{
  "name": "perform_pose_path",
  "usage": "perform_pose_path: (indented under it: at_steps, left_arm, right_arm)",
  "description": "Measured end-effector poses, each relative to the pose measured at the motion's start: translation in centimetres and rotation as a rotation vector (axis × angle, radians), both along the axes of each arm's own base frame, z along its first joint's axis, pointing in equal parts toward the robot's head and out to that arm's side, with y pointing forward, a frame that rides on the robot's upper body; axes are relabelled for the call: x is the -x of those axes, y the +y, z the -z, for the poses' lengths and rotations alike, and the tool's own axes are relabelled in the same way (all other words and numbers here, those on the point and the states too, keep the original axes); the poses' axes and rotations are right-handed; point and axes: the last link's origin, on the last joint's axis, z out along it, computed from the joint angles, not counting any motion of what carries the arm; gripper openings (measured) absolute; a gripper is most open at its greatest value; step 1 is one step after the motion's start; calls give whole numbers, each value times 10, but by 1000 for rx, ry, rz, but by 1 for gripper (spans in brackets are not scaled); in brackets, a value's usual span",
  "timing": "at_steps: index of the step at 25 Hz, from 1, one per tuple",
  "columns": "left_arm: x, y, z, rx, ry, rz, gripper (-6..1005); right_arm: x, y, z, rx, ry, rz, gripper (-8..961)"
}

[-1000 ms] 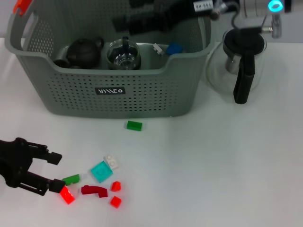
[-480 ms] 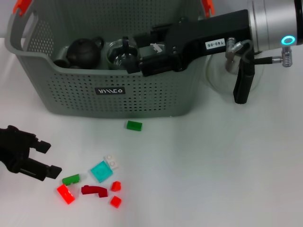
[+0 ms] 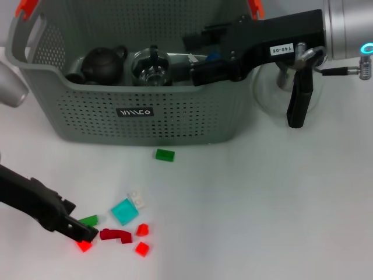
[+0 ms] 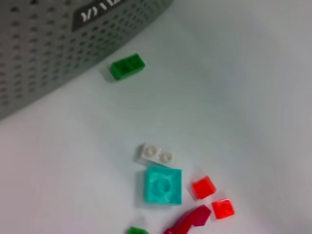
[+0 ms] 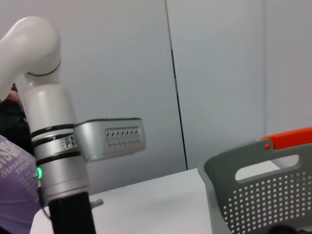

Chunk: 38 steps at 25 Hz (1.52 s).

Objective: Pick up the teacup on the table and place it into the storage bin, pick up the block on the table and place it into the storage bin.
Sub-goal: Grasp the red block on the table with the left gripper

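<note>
Head view: left gripper (image 3: 78, 232) low over a bright red block (image 3: 83, 245), finger state unclear. Right gripper (image 3: 195, 58), state unclear, above the storage bin (image 3: 140, 111).
Left wrist view: teal block (image 4: 163, 184), green block (image 4: 127, 66) near the bin wall.
Right wrist view: bin with its handle (image 5: 287, 140), the other arm, a person.

Storage bin (image 3: 175, 116): 1, grey, perforated.
Orange-red handle tips (image 3: 26, 7): 2.
Glass pitcher (image 3: 291, 87): 1, black handle, on the tabletop (image 3: 280, 198).
Dark teapot (image 3: 104, 64): 1, inside the bin.
Glass vessel (image 3: 151, 67): 1, inside the bin.
Green blocks (image 3: 165, 154): 2 on the tabletop.
Red pieces (image 3: 141, 249): 4, one of them dark and curved.
Teal block (image 3: 125, 211): 1.
White block (image 3: 137, 199): 1.
Blue block (image 3: 213, 58): 1, inside the bin.
</note>
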Motion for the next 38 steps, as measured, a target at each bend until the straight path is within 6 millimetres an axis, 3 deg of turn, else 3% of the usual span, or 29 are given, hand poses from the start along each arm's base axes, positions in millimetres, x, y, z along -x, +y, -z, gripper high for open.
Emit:
perform_pose_path:
  at_steps: [9, 19, 38]
  left_arm:
    - [10, -9, 9, -4, 15, -73, 856]
    - [26, -3, 19, 5, 122, -55, 856]
    - [20, 5, 37, 13, 189, 34, 855]
  right_arm:
    - [-6, 4, 7, -3, 6, 9, 783]
    - [-8, 12, 20, -24, 17, 46, 782]
    - [-8, 19, 24, -56, 22, 59, 781]
